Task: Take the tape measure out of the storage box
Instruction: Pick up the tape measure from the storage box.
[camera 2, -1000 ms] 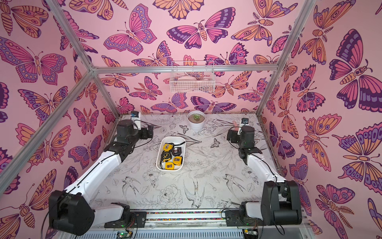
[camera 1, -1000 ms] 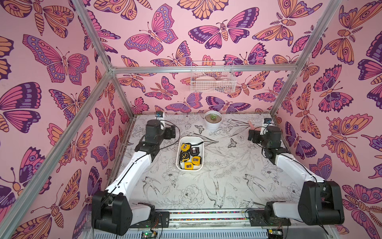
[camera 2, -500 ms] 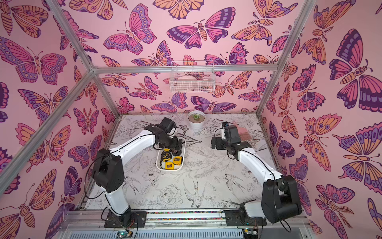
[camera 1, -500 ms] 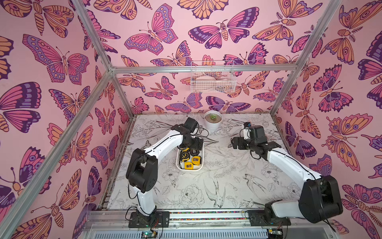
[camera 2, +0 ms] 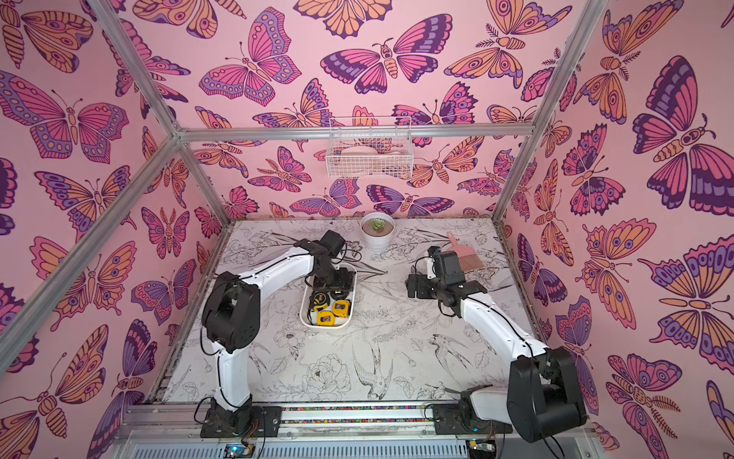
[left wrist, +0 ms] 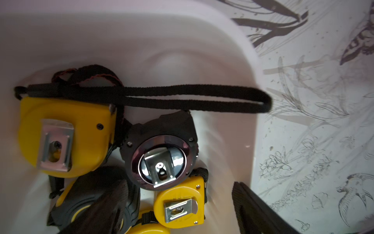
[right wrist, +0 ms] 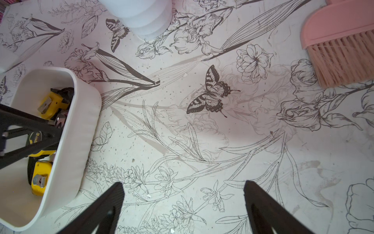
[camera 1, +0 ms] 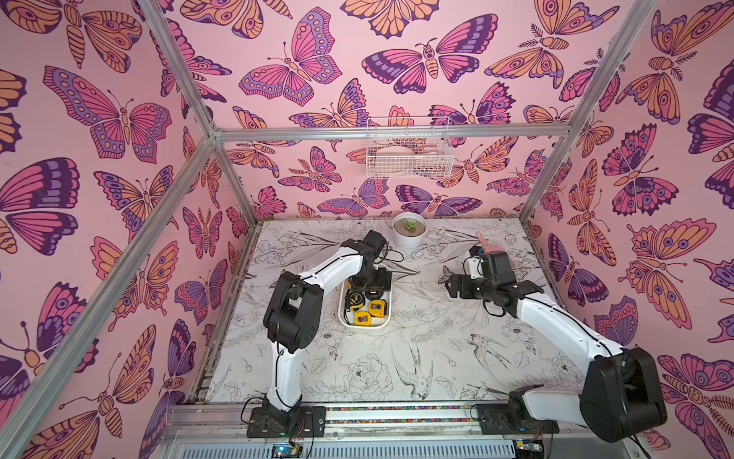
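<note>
White plastic storage box (camera 1: 344, 314) sits mid-table on the floral-print table (camera 1: 417, 357), just in front of the white plant pot (camera 1: 409, 238), closer to the left arm's side.

All tape measures are inside the box, none out. From the left wrist view:
- big yellow tape measure (left wrist: 66, 133), belt clip up, against one wall
- black round tape measure (left wrist: 162, 150) with a chrome face, touching the big yellow one
- small yellow tape measure (left wrist: 180, 204), clip up, touching the black round one
- rubber-cased tape measure (left wrist: 81, 202), black and yellow, partly hidden
- black wrist strap (left wrist: 192, 99) loops across the box, its end hanging over the rim

Left gripper (camera 1: 371, 283) points down into the far end of the box, the end nearest the pot. Jaws are apart. One finger (left wrist: 253, 208) is over the box rim; the other is blurred above the rubber-cased one. Nothing looks clamped. Can't tell if it touches anything.

Right gripper (right wrist: 182, 202) hangs over bare table beside the box, apart from it, jaws spread wide and empty.

Pink hand brush (right wrist: 340, 40) lies on the table toward the back, by the right arm. White wire basket (camera 1: 409, 155) hangs on the back wall.
</note>
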`<state>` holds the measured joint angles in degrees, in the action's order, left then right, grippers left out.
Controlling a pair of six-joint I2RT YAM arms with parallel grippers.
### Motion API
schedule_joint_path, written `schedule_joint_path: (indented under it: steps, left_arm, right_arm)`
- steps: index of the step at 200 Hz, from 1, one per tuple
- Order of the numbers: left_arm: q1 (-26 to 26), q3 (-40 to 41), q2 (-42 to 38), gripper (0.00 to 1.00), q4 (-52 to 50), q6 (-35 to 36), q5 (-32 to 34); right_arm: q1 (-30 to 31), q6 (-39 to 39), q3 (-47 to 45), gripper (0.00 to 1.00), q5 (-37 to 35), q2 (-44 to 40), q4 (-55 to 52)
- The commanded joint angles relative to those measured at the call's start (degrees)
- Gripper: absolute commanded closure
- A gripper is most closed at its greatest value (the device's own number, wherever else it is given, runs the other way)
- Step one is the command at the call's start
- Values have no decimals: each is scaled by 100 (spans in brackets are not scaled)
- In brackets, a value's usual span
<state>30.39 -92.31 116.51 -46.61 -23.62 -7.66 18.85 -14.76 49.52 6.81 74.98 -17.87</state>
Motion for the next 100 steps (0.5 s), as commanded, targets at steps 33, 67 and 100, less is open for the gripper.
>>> schedule_joint_path:
  steps: [33, 67, 100]
  left_arm:
    - [28, -282, 389, 13, -165, -47, 487]
    - [53, -607, 920, 14, -264, -73, 396]
    - [59, -639, 1015, 23, -370, -55, 510]
  right_arm:
    - [35, -9, -74, 4, 83, -125, -126]
    - [38, -7, -64, 4, 79, -138, -120]
    - [36, -49, -139, 4, 79, -176, -94]
